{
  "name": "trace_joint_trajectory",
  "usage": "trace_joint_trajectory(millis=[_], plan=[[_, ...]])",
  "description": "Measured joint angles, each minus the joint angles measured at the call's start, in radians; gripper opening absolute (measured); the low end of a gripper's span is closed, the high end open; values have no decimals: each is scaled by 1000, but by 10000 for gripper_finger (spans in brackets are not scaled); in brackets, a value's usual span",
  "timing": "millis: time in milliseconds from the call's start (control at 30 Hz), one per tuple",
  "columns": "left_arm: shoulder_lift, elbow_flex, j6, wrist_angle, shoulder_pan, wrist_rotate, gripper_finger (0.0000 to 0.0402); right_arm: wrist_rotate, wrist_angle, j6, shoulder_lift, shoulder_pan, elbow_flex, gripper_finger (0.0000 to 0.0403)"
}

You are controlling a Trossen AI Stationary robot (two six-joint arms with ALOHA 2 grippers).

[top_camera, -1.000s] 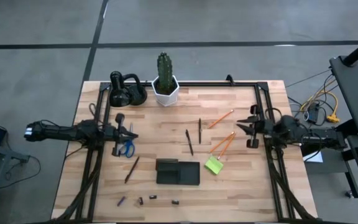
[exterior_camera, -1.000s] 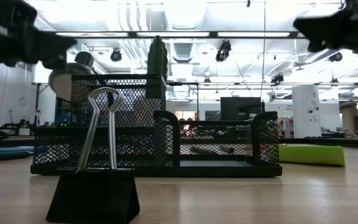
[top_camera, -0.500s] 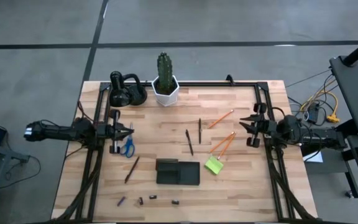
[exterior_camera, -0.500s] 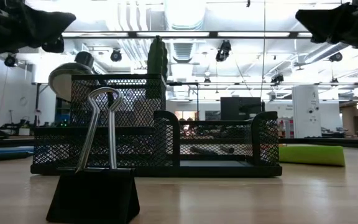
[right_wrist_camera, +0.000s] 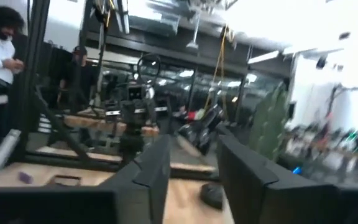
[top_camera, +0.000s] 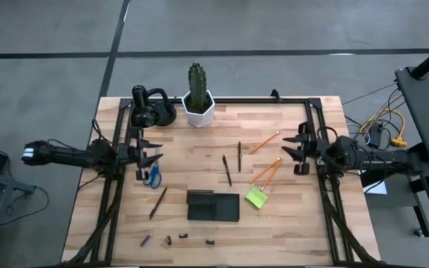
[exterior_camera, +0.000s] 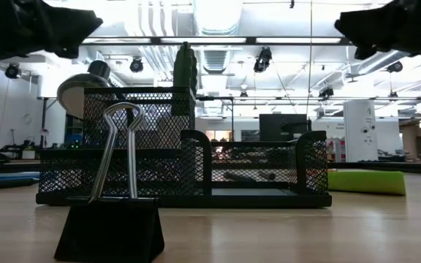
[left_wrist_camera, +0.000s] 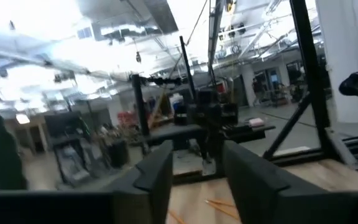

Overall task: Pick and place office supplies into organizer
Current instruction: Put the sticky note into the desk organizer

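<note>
On the wooden surface [top_camera: 199, 149], the organizer [top_camera: 213, 206] sits near the front middle, a stiff black mesh tray, empty so far. Left tool [top_camera: 149, 155] hangs over the left rail with its fingers parted, holding nothing, the blue-handled scissors [top_camera: 153, 176] just below it; right tool [top_camera: 298, 153] waits at the right rail, likewise spread and empty. The scissors look rigid and the heaviest item, probably best taken across the closed blades or the pivot. Orange pencils [top_camera: 267, 171] and dark pens [top_camera: 227, 170] are light, stiff and likely to roll, so grip them mid-shaft. The lime-green sticky-note pad [top_camera: 256, 197] is soft-edged; pinch its sides. Tiny clips [top_camera: 177, 238] lie close to the front edge, with little margin there; the centre offers open room.
</note>
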Motion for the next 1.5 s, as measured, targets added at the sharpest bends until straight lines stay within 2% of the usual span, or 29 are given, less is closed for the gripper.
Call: trace_joint_trajectory(millis=[167, 400, 533, 633, 833, 933, 1167, 1500], plan=[[51, 0, -139, 19, 0, 1, 166, -4, -30, 120, 123, 3, 71, 164], [88, -1, -192, 19, 0, 2, 169, -6, -133, 264, 269, 67, 183, 171], [88, -1, -225, 28, 0, 4, 169, 43, -219, 341, 344, 126, 270, 171], [91, -3, -300, 15, 0, 4, 170, 142, -366, 360, 403, 176, 360, 171], [126, -3, -323, 15, 0, 5, 170, 380, -649, 467, 549, 286, 533, 171], [146, -4, -326, 14, 0, 5, 170, 448, -736, 551, 633, 334, 613, 171], [180, 2, -347, 18, 0, 6, 170, 455, -924, 684, 844, 419, 842, 171], [181, 2, -349, 18, 0, 5, 170, 476, -1522, 962, 1216, 532, 1257, 171]])
